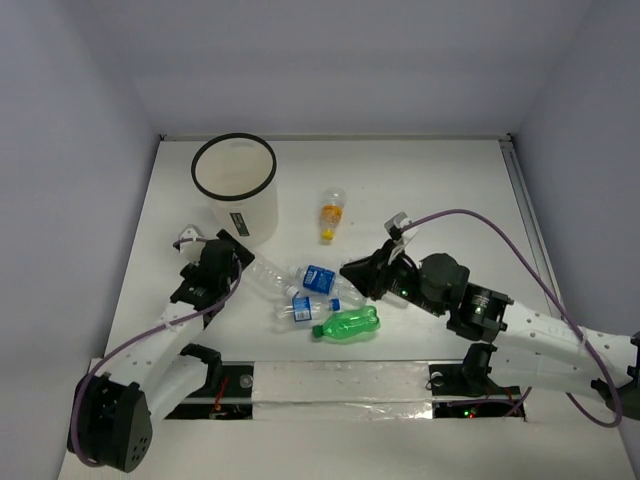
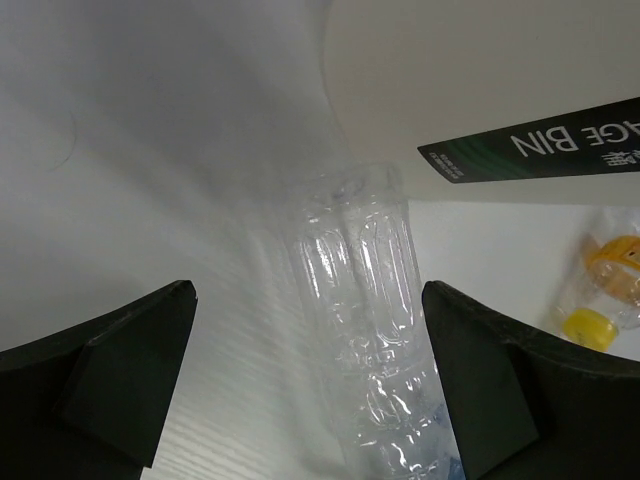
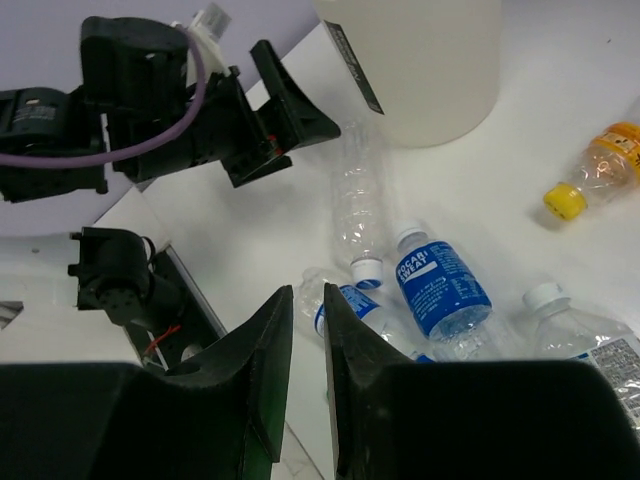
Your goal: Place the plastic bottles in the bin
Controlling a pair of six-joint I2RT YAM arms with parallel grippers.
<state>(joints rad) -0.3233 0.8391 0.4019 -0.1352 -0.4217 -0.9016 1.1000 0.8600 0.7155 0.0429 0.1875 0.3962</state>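
Observation:
The white bin [image 1: 234,190] stands at the back left. Several bottles lie at the table's middle: a clear unlabelled one [image 1: 265,277], two with blue labels [image 1: 318,278] [image 1: 300,310], and a green one [image 1: 348,325]. A yellow-capped bottle [image 1: 331,212] lies apart, right of the bin. My left gripper [image 1: 237,262] is open, its jaws on either side of the clear unlabelled bottle [image 2: 365,280], not closed on it. My right gripper [image 1: 350,272] is shut and empty, hovering over the blue-label bottles [image 3: 440,290].
The bin's wall with its black label [image 2: 530,150] is just beyond the left gripper. The table's raised right edge [image 1: 525,200] and the white walls enclose the area. The arm bases sit at the near edge.

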